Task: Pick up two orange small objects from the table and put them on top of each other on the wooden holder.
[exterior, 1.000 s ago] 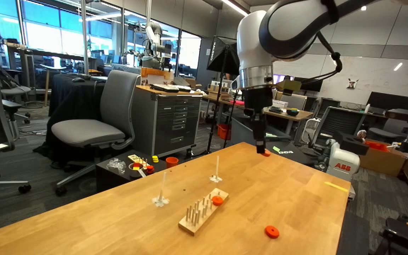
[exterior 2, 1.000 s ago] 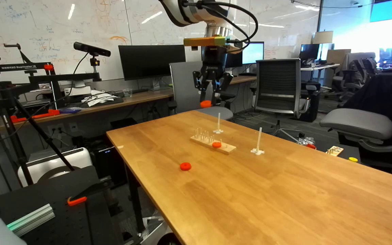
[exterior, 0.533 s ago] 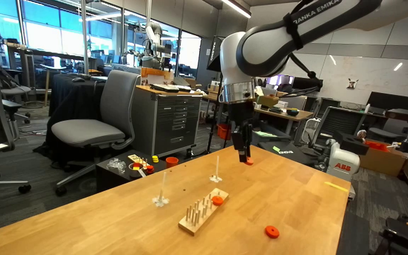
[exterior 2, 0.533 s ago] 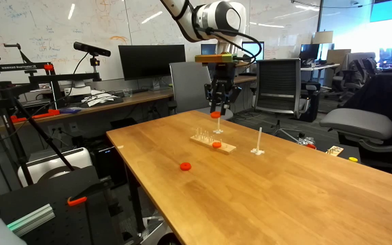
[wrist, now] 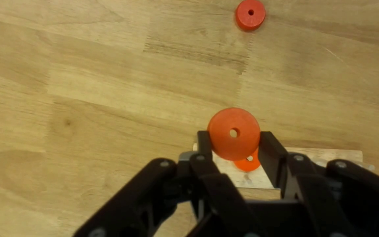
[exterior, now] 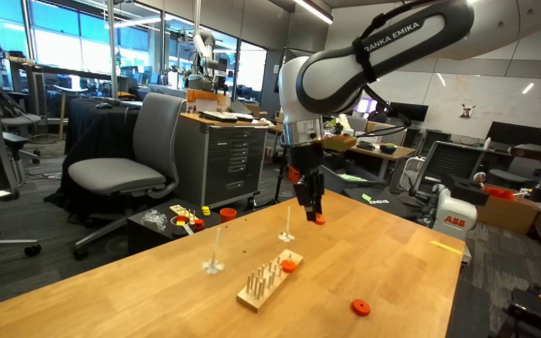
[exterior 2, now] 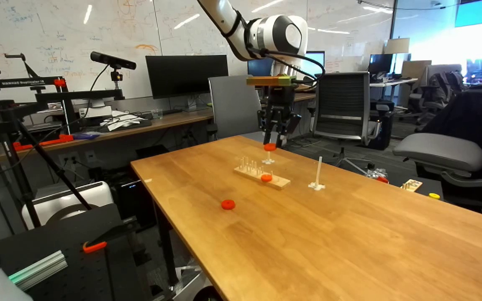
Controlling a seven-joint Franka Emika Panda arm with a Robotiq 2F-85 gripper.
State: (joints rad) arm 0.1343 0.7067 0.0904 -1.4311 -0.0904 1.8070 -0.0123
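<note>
My gripper point(wrist: 234, 140) is shut on an orange disc point(wrist: 234, 133) with a centre hole, gripped by its sides. In both exterior views this held disc point(exterior: 320, 219) point(exterior 2: 270, 147) hangs above the table. The wooden holder point(exterior: 268, 287) is a long block with several pegs; it also shows in an exterior view point(exterior 2: 280, 183). A second orange disc point(exterior: 288, 266) sits on the holder near one end. In the wrist view that disc point(wrist: 248, 165) is partly hidden behind the held one, and fingers cover part of the holder point(wrist: 232, 176). A third orange disc point(exterior: 360, 307) point(wrist: 250, 14) lies loose on the table.
Two thin upright sticks point(exterior: 288, 224) point(exterior: 216, 249) are fixed to the table with tape beside the holder. A low black stand point(exterior: 162, 234) with yellow and red pieces stands past the table's edge. A yellow tape strip point(exterior: 445, 247) lies near another edge.
The gripper has come down with the held disc and moved nearer the holder, leftward in an exterior view and rightward in the opposite one. The holder and the other discs have not moved.
</note>
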